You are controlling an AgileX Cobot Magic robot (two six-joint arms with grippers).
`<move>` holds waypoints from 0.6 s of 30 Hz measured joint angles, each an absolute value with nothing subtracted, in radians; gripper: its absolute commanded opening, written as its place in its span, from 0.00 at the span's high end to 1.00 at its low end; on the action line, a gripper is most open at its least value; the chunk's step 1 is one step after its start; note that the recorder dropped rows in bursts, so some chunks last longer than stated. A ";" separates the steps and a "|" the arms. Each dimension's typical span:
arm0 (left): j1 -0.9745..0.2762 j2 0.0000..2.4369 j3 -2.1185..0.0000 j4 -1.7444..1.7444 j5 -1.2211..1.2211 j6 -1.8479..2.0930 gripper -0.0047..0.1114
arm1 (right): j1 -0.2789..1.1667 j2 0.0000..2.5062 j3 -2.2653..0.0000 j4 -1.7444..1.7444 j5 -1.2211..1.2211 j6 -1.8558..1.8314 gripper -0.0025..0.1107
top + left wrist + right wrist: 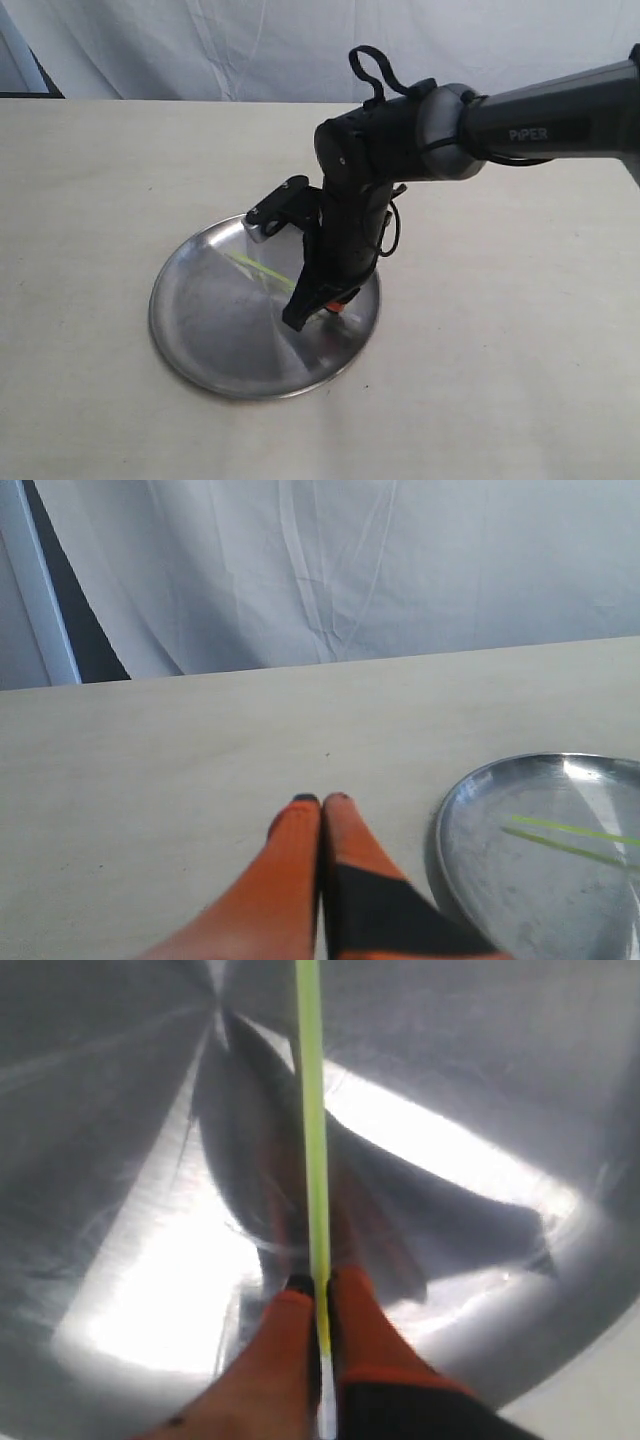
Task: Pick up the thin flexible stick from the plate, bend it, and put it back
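The plate (200,340) is set on the table (500,380). Over it, the stick (310,1110) is pinched near its whitish end by the right hand (320,1285), the rest running out above the steel. The left hand (321,802) is held over the table beside the plate, fingers pressed together on nothing. A white curtain (200,40) is hung behind.

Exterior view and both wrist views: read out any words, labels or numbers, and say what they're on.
"PIPER": white letters on the dark link of the right arm.
No other text shows; the plate and the stick carry none.
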State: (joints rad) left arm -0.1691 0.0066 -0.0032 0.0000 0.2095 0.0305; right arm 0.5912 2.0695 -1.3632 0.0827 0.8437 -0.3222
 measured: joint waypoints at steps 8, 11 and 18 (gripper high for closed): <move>-0.169 0.007 -0.003 0.015 0.209 0.030 0.96 | 0.591 2.012 -1.363 0.083 0.844 -0.337 0.98; -0.169 0.007 -0.003 0.052 0.209 0.030 0.96 | 0.591 1.993 -1.363 0.088 0.848 -0.337 0.98; -0.169 0.007 -0.003 0.237 0.208 0.030 0.96 | 0.591 1.917 -1.363 0.185 0.869 -0.355 0.98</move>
State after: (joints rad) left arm -0.1691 0.0066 -0.0032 0.2370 0.2077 0.0305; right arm 0.5912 1.9165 -1.3632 0.1854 0.8685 -0.3550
